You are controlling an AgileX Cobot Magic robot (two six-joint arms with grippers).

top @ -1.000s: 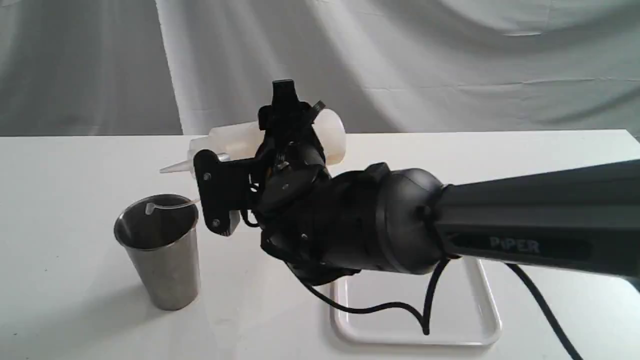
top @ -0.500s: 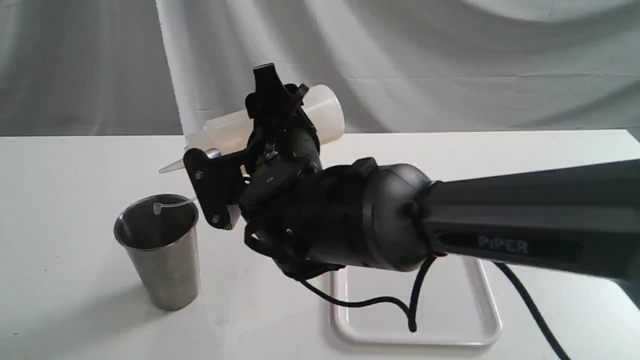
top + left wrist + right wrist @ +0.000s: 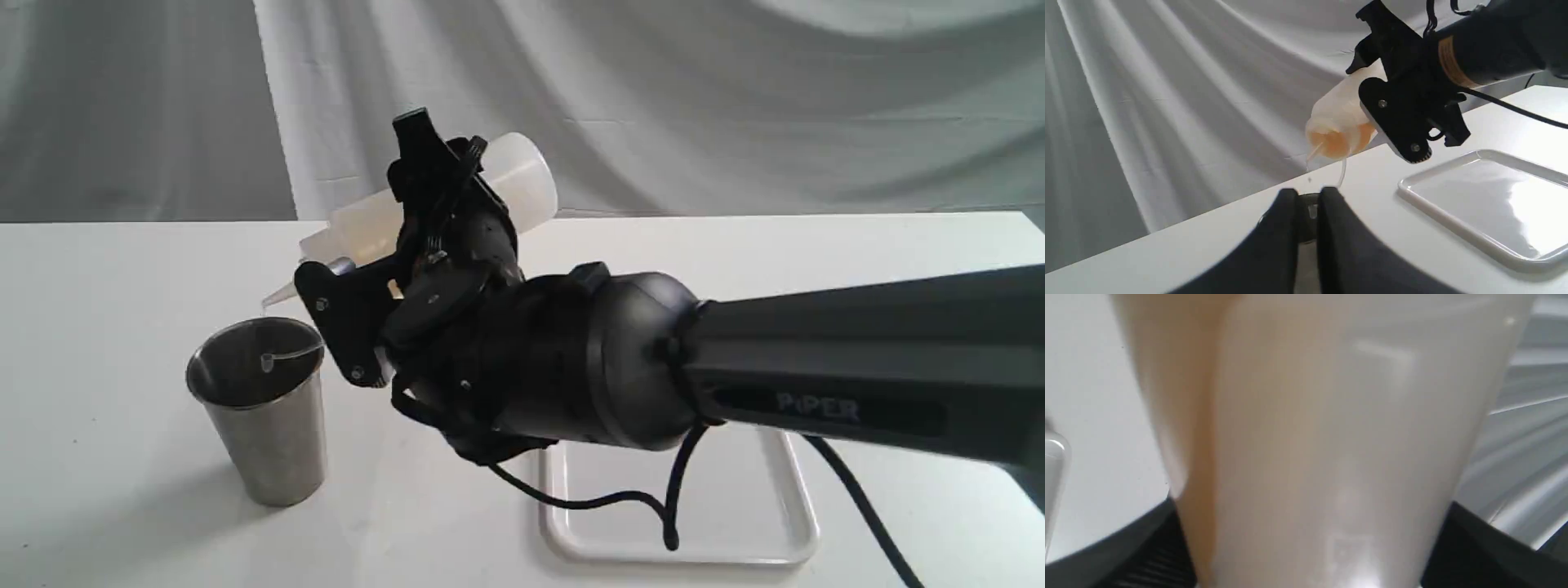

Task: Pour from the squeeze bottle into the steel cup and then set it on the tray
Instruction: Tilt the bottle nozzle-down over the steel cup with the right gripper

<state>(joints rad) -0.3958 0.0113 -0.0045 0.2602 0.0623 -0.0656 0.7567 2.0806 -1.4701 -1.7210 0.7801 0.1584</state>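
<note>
Right gripper (image 3: pixel 380 233) clasps the squeeze bottle (image 3: pixel 522 175), tilted nozzle-down over the steel cup (image 3: pixel 265 433) on the table (image 3: pixel 106 269); left gripper (image 3: pixel 1308 194) slightly parted, empty.

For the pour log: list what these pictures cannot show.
Cup fill level: exterior view, inside too dark; left wrist view, left gripper covers it.
Stream from the bottle: too thin to tell, either view.
Right wrist view: blurred bottle fills it; fingers barely show.
Tray: right arm hides part, exterior view.
</note>
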